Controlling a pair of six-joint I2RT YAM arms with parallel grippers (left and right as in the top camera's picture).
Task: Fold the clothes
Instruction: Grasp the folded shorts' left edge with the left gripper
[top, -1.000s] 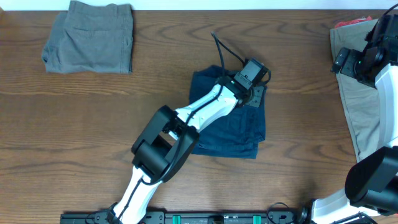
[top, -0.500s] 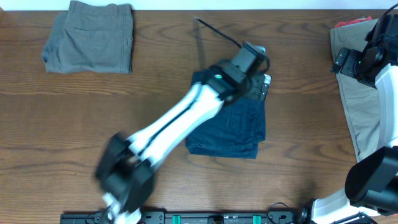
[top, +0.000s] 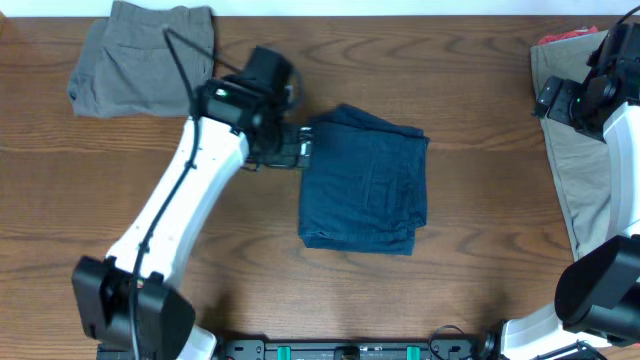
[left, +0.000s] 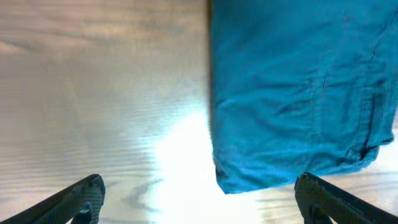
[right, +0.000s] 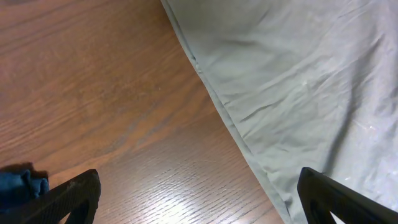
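The navy blue shorts lie folded into a rectangle at the middle of the table. My left gripper hovers at their upper left edge, open and holding nothing. In the left wrist view a corner of the navy shorts lies just ahead of the left gripper, whose fingertips stand wide apart. A folded grey pair rests at the back left. The khaki pair lies spread at the right edge, with the coral-red garment behind it. My right gripper hangs open above the khaki cloth.
Bare wooden table surrounds the navy shorts on the front and left. A black rail runs along the front edge. The right arm's base stands at the front right.
My left gripper has opened and swung from the navy shorts' upper right corner to their left edge. The shorts stay folded flat. The right arm has not moved.
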